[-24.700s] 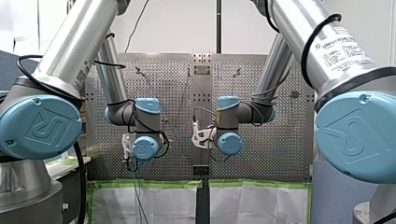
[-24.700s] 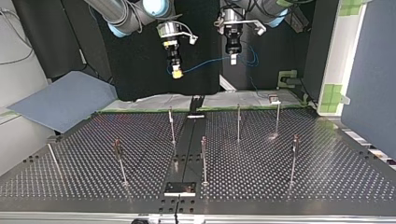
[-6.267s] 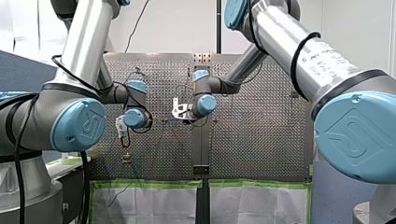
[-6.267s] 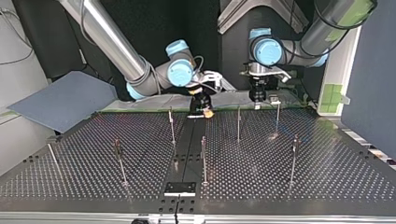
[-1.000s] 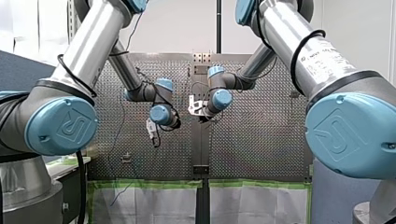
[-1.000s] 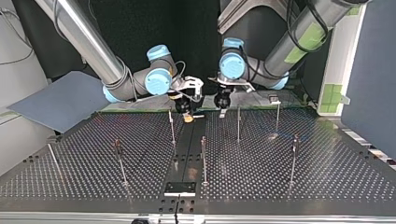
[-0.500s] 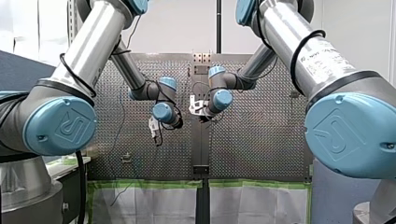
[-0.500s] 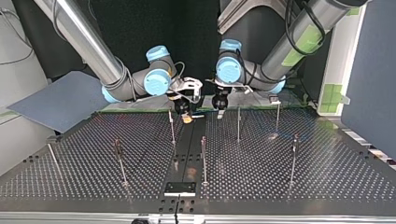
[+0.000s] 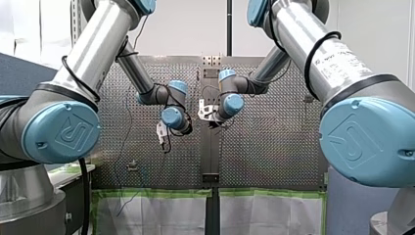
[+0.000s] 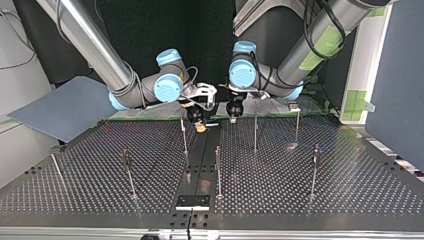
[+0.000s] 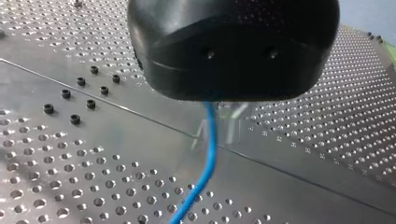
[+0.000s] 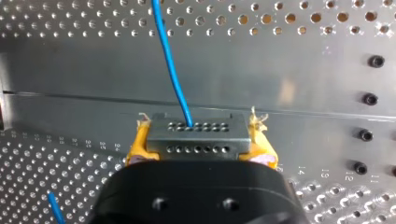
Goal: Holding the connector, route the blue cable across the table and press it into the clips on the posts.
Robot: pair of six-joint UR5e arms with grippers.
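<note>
In the top view the near posts point(image 10: 218, 170) are seen bare. Farther, at 12 o'clock, the connector point(image 12: 197, 135) is held clamped in my right gripper point(image 10: 201, 126), the blue cable point(image 12: 170, 65) trailing. Also at 12 o'clock my left gripper point(image 10: 233, 118) has been drawn, nearer it; its grip cannot be told. Routing is judged barely begun.

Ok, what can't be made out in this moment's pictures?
How my left gripper holds the blue cable: covered by its black body, left wrist view.
Whether the clips on the posts hold any cable: too small, top view.
Where the cable runs from the connector: cut off by the right wrist view's edge.
</note>
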